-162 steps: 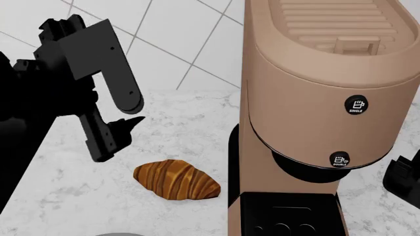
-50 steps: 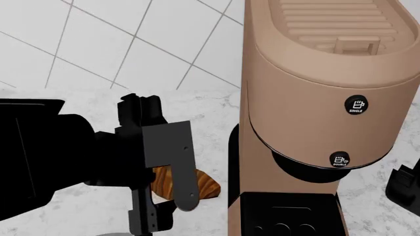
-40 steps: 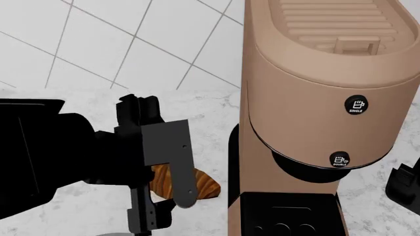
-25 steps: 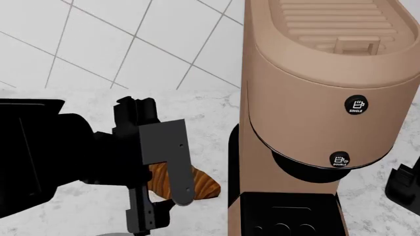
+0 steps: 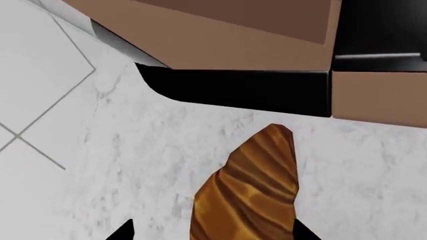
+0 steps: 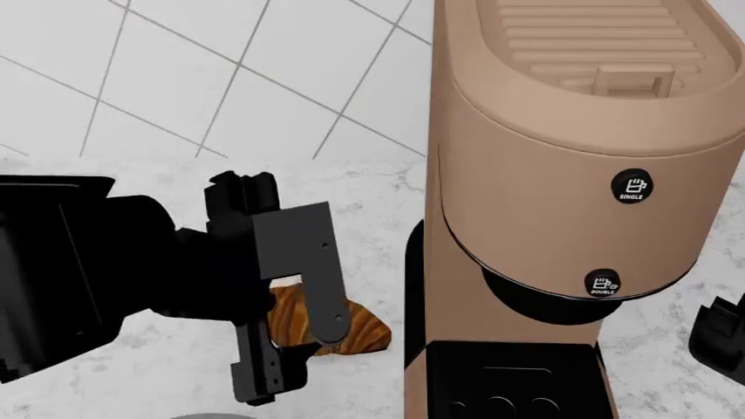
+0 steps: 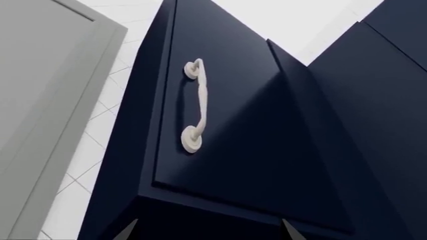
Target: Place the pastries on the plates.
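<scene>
The croissant (image 6: 349, 330) lies on the white marble counter (image 6: 349, 209) in the lower middle of the head view, just left of the tan coffee machine (image 6: 570, 175) that fills the right half of the frame. Only its right end and a slice of its middle show there; the rest is covered by the black left gripper (image 6: 291, 349), which reaches in from the left edge and sits over the pastry. One finger (image 6: 320, 305) crosses in front of the croissant, the other hangs lower and to the left.

In the left wrist view the croissant (image 5: 250, 192) fills the lower middle of the frame, glossy brown with darker ridges, its pointed tip aimed up toward the machine's black base (image 5: 240, 90). The two dark fingertips (image 5: 123, 232) peek in at the bottom corners either side of it, spread wide with marble showing between the left one and the pastry (so the pincer stands apart, not clamped).

The right gripper (image 6: 720, 336) is only a black edge at the lower right of the head view, and I cannot tell how its jaws stand. Its wrist camera looks at a dark navy cabinet door (image 7: 233, 130) with a pale curved handle (image 7: 195, 105).

A sliver of grey plate (image 6: 204, 415) shows at the bottom edge of the head view, below the left gripper.
</scene>
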`<state>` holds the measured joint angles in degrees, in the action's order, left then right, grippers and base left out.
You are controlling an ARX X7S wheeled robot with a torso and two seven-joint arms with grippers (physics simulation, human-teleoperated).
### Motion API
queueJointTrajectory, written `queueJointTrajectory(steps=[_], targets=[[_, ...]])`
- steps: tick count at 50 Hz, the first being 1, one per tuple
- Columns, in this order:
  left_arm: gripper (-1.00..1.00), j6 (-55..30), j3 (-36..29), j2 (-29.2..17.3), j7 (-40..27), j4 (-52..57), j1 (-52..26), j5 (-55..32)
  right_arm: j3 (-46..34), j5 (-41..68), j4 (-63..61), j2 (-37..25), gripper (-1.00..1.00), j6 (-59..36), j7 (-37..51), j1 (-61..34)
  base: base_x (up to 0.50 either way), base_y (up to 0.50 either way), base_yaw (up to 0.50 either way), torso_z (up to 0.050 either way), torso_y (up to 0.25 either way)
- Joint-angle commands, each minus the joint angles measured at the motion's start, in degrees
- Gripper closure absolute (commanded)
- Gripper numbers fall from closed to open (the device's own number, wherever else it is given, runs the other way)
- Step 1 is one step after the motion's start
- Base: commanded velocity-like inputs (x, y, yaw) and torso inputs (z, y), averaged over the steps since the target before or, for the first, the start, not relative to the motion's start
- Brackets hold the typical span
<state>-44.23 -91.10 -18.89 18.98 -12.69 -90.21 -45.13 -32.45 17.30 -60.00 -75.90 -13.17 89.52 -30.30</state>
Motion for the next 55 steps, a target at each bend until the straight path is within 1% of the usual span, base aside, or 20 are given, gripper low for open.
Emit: queueJointTrajectory(steps=[1,9,21,34,44,45,55], targets=[[-1.0,-0.03,0.43,1.55,1.71,-0.03,1.89,1.24,-3.71,0.88,0.04,-0.59,-1.0,0.39,-0.14,-4.68,0.0,0.0,0.0,0.0,0.0],[-1.0,0.17,0.24,2.11,1.8,-0.54,2.68,1.31,-5.03,1.42,0.03,-1.37,-1.0,1.08,0.22,-5.87,0.0,0.0,0.0,0.0,0.0],[-1.0,1.42,0.2,3.43,2.22,-4.06,4.62,1.68,-3.67,2.09,0.02,-2.99,-1.0,2.38,0.37,-4.51,0.0,0.0,0.0,0.0,0.0],[-1.0,1.85,0.34,3.74,2.45,-6.52,6.04,1.6,-4.25,3.38,0.01,-4.01,-1.0,2.92,0.41,-5.77,0.0,0.0,0.0,0.0,0.0],[-1.0,1.49,0.5,3.52,2.16,-6.5,6.35,1.39,-7.09,3.97,0.01,-4.13,-1.0,2.9,0.4,-8.77,0.0,0.0,0.0,0.0,0.0],[1.0,1.33,0.77,3.7,1.8,-6.89,6.42,1.26,-7.18,4.0,0.01,-4.16,-1.0,2.95,0.4,-8.86,0.0,0.0,0.0,0.0,0.0],[1.0,1.43,1.4,3.46,1.67,-7.28,6.38,1.01,-6.02,4.29,0.01,-4.65,-1.0,3.44,0.42,-7.87,0.0,0.0,0.0,0.0,0.0]])
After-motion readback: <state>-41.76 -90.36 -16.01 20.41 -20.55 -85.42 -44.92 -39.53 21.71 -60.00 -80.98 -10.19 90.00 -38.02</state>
